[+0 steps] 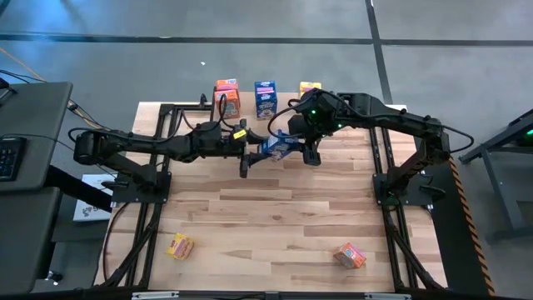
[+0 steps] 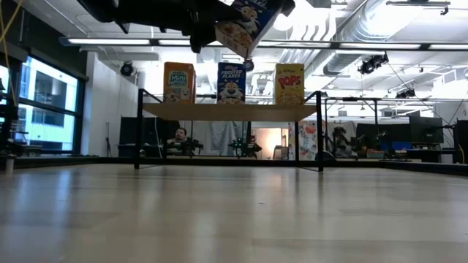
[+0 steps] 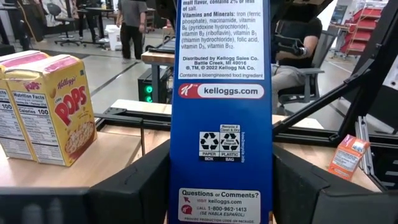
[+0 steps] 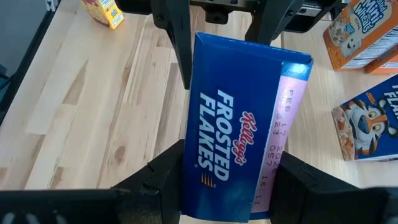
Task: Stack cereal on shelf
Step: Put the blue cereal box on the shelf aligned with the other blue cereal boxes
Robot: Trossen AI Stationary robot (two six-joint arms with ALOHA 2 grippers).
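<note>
A blue Frosted Flakes cereal box [image 1: 279, 147] hangs in the air over the table's middle, tilted in the low view [image 2: 246, 25]. My left gripper [image 1: 252, 157] comes from the table's left and my right gripper [image 1: 304, 148] from its right; both are shut on this box. The shelf [image 2: 230, 111], a light-wood board on black legs, stands at the table's far edge. On it stand an orange Mini-Wheats box [image 2: 179, 82], a blue Frosted Flakes box [image 2: 232, 82] and a yellow Pops box [image 2: 289, 84]. Its board is hard to make out from above. My left gripper [image 3: 221, 186] pinches the box's blue narrow side panel [image 3: 221, 155] between its two fingers [image 3: 140, 186], coming level from the table's left. The box is lifted clear. My right gripper [image 4: 227, 186] pinches the other end of the box, at the printed front [image 4: 217, 149], between its two fingers [image 4: 158, 177], from the table's right. The left arm's fingers [image 4: 177, 43] show at the box's far end.
A yellow cereal box [image 1: 179, 246] lies near the table's near left corner and an orange-red one [image 1: 350, 255] near its near right. Black frame rails run along both sides of the table. People sit and stand in the room behind.
</note>
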